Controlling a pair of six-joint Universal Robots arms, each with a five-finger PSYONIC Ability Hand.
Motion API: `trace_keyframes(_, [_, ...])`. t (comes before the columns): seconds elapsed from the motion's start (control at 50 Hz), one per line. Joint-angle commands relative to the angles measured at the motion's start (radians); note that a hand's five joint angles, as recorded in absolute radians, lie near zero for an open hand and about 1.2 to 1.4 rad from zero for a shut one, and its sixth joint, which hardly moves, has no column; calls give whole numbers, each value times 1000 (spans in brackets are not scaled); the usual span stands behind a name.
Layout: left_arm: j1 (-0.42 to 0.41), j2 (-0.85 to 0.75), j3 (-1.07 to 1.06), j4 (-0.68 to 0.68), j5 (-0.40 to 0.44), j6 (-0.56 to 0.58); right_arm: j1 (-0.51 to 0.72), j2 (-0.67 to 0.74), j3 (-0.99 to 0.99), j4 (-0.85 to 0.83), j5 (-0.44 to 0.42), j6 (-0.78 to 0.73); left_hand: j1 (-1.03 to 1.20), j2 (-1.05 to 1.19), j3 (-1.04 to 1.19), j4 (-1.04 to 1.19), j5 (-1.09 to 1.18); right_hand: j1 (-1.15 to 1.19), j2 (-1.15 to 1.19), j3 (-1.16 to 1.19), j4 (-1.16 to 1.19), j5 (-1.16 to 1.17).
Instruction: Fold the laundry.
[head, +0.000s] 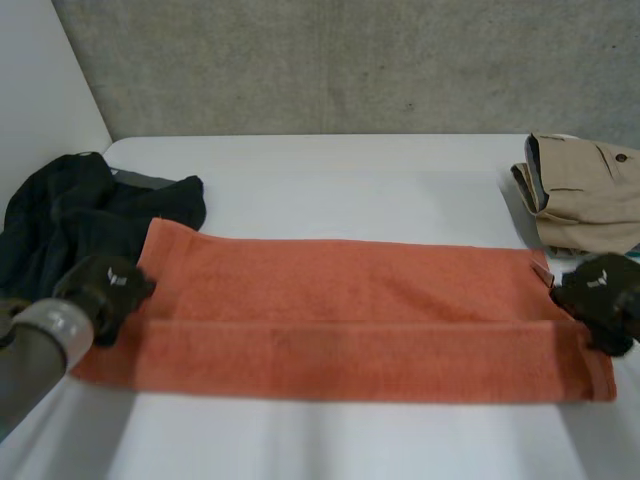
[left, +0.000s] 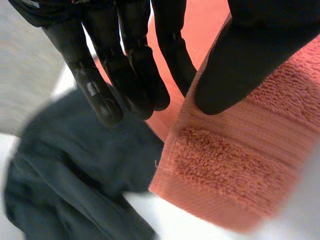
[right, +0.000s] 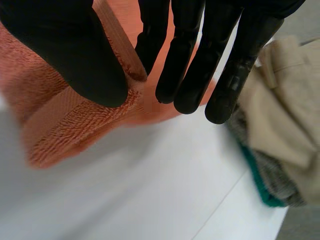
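An orange towel (head: 350, 310) lies spread lengthwise across the white table (head: 330, 180), with its near long edge folded up over the middle. My left hand (head: 105, 290) is at the towel's left short edge. In the left wrist view the thumb lies on top of the towel (left: 240, 165) and the left hand's fingers (left: 125, 65) close against it, pinching the edge. My right hand (head: 600, 295) is at the right short edge. There its thumb and fingers (right: 190, 60) pinch the towel's (right: 65, 125) hem.
A dark crumpled garment (head: 70, 215) is heaped at the back left, touching the towel's left corner and lying just beyond my left hand's fingertips (left: 75, 170). A folded beige stack (head: 585, 190) sits at the back right, close beside my right hand (right: 280, 120).
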Motion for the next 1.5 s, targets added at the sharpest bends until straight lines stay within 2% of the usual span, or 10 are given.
trace_keyframes(0.02, [-97,-269,279,247,-9,-62,109,214,-140,-326,100,85,255,204,209,197,246,413,224,212,203,233])
trace_keyframes(0.38, [-198,-726,779,356,-78,8,232,586,-496,-601,258,78,244,193,197,185,235,413,224,212,203,233])
trace_keyframes(0.4, [-209,-730,784,376,-79,26,240,595,-516,-607,287,86,-605,-656,-651,-663,-614,-563,-751,-764,-772,-743])
trace_keyframes(0.42, [-212,-730,782,390,-81,36,244,597,-519,-612,304,86,-820,-871,-866,-878,-829,-809,-998,-1010,-1018,-989])
trace_keyframes(0.6, [-238,-618,657,450,-111,37,241,421,-416,-572,349,253,-937,-987,-983,-995,-946,-809,-998,-1010,-1018,-989])
trace_keyframes(0.86, [-232,-225,244,450,-96,-231,53,80,-82,-235,19,347,-928,-979,-974,-986,-937,-735,-923,-936,-944,-915])
trace_keyframes(1.22, [-227,-170,118,451,-47,-314,-50,209,78,-423,-96,329,-925,-976,-971,-983,-934,-479,-667,-680,-688,-659])
trace_keyframes(1.3, [-229,-170,116,453,-47,-314,-47,233,70,-443,-97,327,-928,-979,-974,-986,-937,-306,-494,-507,-515,-486])
trace_keyframes(1.36, [-230,-170,116,453,-47,-314,-49,249,62,-468,-90,325,-928,-979,-974,-986,-937,410,221,208,200,229])
trace_keyframes(1.5, [-232,-167,112,451,-47,-314,-85,206,76,-523,-48,312,-928,-979,-974,-986,-937,413,224,212,203,233])
